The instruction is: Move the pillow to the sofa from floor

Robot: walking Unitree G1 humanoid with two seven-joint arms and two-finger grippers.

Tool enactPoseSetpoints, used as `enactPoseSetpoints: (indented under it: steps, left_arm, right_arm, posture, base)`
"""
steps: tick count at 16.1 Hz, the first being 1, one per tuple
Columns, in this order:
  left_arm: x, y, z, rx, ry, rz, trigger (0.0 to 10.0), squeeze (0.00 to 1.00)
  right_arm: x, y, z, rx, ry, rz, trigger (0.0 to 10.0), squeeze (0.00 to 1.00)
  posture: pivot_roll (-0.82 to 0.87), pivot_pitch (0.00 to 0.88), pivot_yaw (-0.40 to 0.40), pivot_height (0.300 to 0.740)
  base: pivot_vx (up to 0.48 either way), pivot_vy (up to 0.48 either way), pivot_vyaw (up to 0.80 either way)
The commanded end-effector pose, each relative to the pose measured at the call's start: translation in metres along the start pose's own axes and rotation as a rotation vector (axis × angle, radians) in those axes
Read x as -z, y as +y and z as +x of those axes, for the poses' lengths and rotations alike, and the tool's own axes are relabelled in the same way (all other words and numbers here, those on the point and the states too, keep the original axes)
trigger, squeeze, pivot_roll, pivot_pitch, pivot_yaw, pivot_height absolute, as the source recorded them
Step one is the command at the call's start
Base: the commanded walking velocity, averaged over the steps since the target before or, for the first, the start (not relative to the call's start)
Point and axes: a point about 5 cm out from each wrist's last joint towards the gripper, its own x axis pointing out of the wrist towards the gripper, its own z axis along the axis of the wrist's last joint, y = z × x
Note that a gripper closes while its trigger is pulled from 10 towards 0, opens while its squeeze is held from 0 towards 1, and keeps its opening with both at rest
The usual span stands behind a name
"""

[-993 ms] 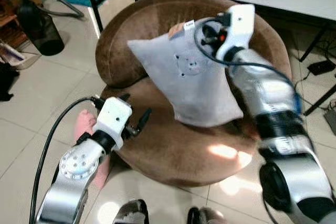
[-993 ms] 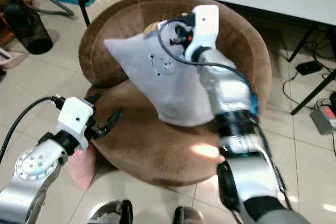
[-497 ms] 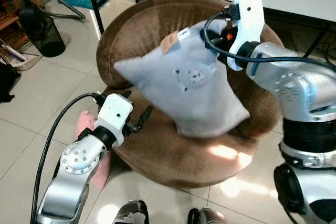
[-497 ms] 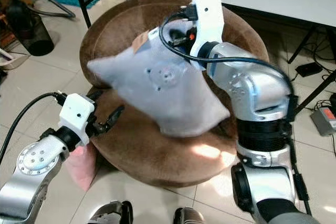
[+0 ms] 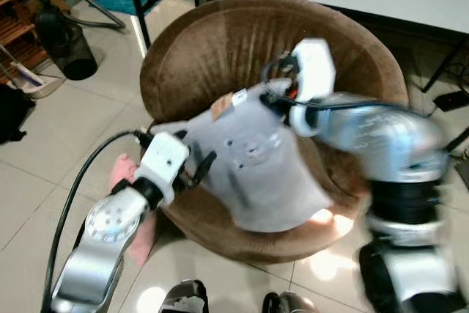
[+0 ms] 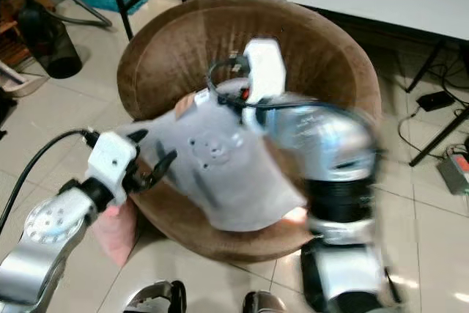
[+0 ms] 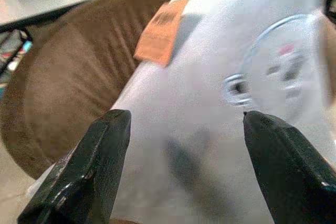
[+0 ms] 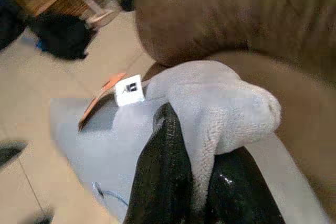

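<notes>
Head cam: the grey pillow hung over the round brown sofa seat, held at its top corner by the right end effector. The left end effector sat right at the pillow's left edge.

Left wrist: fingers spread apart, pillow and its orange tag right ahead of them.

Right wrist: fingers clamped together on a bunched pillow corner, sofa just beyond.
</notes>
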Motion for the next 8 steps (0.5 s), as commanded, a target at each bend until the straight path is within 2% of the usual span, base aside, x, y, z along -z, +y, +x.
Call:
enactPoseSetpoints:
  steps: [1, 2, 3, 5, 6, 8]
  left_arm:
    - [0.001, -0.004, -0.003, 0.037, 0.011, -0.007, 10.0, 0.0]
    - [0.004, -0.012, -0.005, 0.097, 0.016, -0.024, 10.0, 0.0]
    - [0.008, -0.018, -0.007, 0.143, 0.022, -0.046, 10.0, 0.0]
    - [0.017, -0.024, -0.004, 0.143, 0.038, -0.042, 10.0, 0.0]
    - [0.023, -0.03, 0.003, 0.14, 0.05, -0.039, 10.0, 0.0]
    - [0.025, -0.042, 0.015, 0.139, 0.055, -0.036, 10.0, 0.0]
  right_arm:
    - [-0.004, -0.012, 0.003, 0.079, -0.063, 0.05, 10.0, 0.0]
    - [0.0, -0.024, 0.017, 0.176, -0.093, 0.07, 10.0, 0.0]
    - [0.002, -0.031, 0.029, 0.213, -0.112, 0.13, 10.0, 0.0]
    - [-0.001, -0.04, 0.045, 0.269, -0.156, 0.228, 10.0, 0.0]
    - [-0.006, -0.047, 0.052, 0.327, -0.195, 0.266, 10.0, 0.0]
    - [-0.017, -0.056, 0.056, 0.414, -0.277, 0.268, 10.0, 0.0]
  posture:
    - [0.07, 0.17, 0.0, 0.74]
    - [0.08, 0.181, 0.0, 0.74]
    - [0.08, 0.186, 0.0, 0.74]
    - [0.09, 0.197, 0.001, 0.74]
    - [0.1, 0.206, -0.001, 0.74]
    - [0.11, 0.211, -0.005, 0.74]
  base:
    - [0.0, 0.0, 0.0]
    - [0.0, 0.0, 0.0]
    - [0.0, 0.0, 0.0]
    - [0.0, 0.0, 0.0]
    - [0.0, 0.0, 0.0]
    - [0.0, 0.0, 0.0]
